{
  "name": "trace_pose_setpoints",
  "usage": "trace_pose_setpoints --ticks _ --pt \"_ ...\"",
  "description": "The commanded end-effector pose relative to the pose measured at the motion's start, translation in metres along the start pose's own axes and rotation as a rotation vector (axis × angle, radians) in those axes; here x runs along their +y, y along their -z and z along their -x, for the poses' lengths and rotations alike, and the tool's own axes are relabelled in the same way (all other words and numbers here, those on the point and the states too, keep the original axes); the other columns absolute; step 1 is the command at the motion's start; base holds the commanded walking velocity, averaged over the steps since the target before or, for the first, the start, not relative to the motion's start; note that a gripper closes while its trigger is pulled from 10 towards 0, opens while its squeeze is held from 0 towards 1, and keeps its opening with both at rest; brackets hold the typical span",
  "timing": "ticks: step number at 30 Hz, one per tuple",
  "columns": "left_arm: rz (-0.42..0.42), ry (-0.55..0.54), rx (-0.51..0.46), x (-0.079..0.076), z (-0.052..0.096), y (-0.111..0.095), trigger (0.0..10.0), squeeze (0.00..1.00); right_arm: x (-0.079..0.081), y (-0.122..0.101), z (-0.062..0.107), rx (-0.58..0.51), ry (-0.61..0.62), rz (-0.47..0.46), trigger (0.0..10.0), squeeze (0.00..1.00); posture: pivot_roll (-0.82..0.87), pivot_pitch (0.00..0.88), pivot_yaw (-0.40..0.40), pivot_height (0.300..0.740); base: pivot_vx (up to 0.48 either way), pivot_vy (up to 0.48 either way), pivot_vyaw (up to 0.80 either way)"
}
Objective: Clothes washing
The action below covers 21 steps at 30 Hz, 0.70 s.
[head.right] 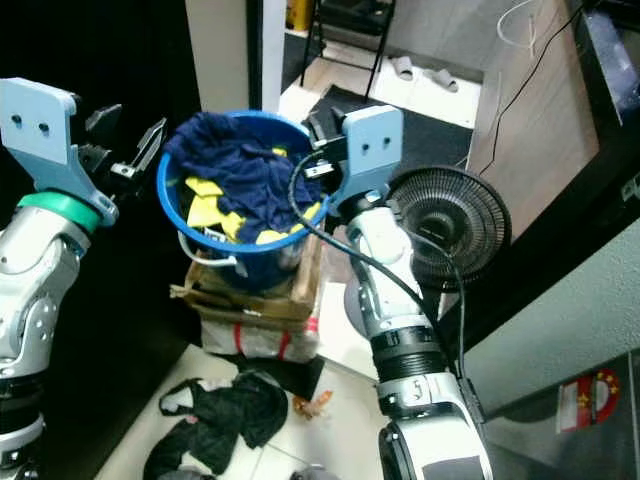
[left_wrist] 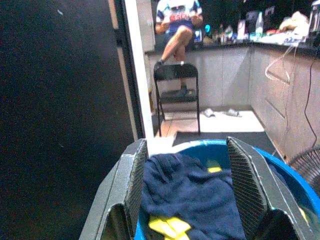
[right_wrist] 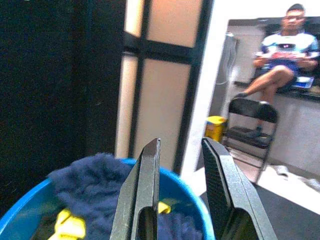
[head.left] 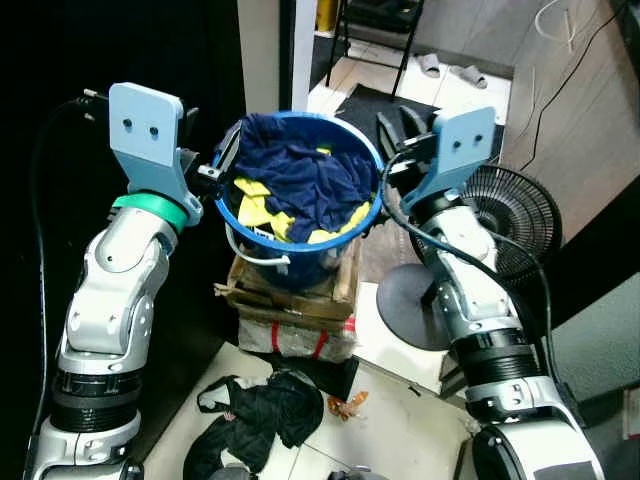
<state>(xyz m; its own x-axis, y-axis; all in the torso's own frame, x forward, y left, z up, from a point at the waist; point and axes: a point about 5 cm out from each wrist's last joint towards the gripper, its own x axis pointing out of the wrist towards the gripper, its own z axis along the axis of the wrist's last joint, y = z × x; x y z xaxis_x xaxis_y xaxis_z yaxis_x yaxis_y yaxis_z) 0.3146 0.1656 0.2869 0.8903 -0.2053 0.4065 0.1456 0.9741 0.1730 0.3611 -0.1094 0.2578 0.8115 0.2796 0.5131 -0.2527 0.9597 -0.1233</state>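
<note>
A round blue plastic bucket (head.left: 362, 222) is seen at the centre of the head views, filled with a crumpled navy blue garment (head.left: 300, 170) and a yellow cloth (head.left: 262, 208) lying beneath it. The bucket is set on a worn wooden crate (head.left: 300, 290), which rests on a wrapped white bundle with red marks (head.left: 298, 338).

The left pincer (head.left: 222, 158) is held at the bucket's 9 o'clock edge, its two black fingers (left_wrist: 131, 186) spread apart, with the rim and the navy garment seen between them in the left wrist view. Whether the rim is touched cannot be told. The right pincer (head.left: 400, 128) is held at the bucket's 3 o'clock side, just beside the rim, its fingers (right_wrist: 142, 197) parted by a narrow gap with nothing held between them.

At 6 o'clock from the crate, a black crumpled garment (head.left: 258, 408) is lying on the pale tiled floor (head.left: 400, 420). At 3 o'clock from the bucket, behind the right arm, a black round electric fan with a wire grille (head.left: 520, 215) is standing on its round base. At 12 o'clock, beyond a white door frame (left_wrist: 137, 75), a black folding chair (left_wrist: 176, 87) is placed, and a person (left_wrist: 177, 22) is seated on a surface (left_wrist: 225, 47) with feet on the chair. A pair of pale slippers (head.left: 452, 70) is lying on the far floor.
</note>
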Motion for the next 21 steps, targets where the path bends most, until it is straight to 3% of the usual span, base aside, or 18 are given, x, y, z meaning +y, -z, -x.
trace_pose_setpoints --ticks 1,14,21 --pt "0.005 -0.004 0.021 0.0015 0.0021 0.0052 10.0 0.0 0.0034 0.0024 0.0012 0.009 -0.009 -0.011 10.0 0.0 0.07 0.061 -0.04 0.74 0.266 0.322 0.0" --pt "0.007 -0.005 0.02 0.0011 0.0012 0.0058 10.0 0.0 0.0018 0.0025 0.0015 0.011 -0.004 -0.009 10.0 0.0 0.06 0.062 -0.039 0.74 0.314 0.321 0.0" --pt "0.025 0.0 0.021 -0.001 0.0016 0.0055 10.0 0.0 0.0016 0.0022 0.002 0.013 -0.005 -0.008 10.0 0.0 0.06 0.065 -0.039 0.74 0.0 0.036 0.0"
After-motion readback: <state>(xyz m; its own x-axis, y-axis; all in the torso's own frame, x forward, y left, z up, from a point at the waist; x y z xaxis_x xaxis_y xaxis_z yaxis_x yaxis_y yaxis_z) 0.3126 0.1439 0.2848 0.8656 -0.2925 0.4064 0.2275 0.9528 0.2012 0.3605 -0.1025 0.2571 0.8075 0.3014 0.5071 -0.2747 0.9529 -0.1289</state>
